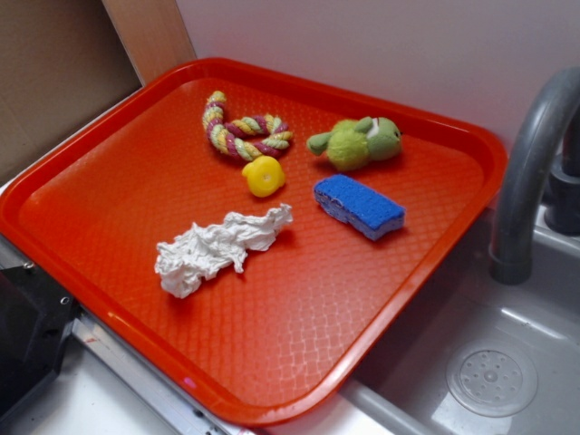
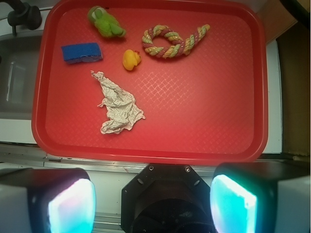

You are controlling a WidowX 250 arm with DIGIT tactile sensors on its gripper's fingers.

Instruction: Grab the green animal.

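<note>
The green animal (image 1: 357, 142) is a small lime-green plush lying on its side at the back right of the red tray (image 1: 109, 263). In the wrist view the green animal (image 2: 105, 22) lies at the tray's (image 2: 204, 131) far left corner. My gripper (image 2: 152, 206) hangs high above the tray's near edge, far from the toy. Its two glowing pads (image 2: 72, 208) stand wide apart with nothing between them. The gripper does not show in the exterior view.
On the tray also lie a blue sponge (image 1: 359, 206), a small yellow rounded piece (image 1: 264, 176), a twisted rope toy (image 1: 243, 132) and a crumpled white paper (image 1: 217, 248). A grey faucet (image 1: 530, 172) and sink (image 1: 480, 362) stand to the right.
</note>
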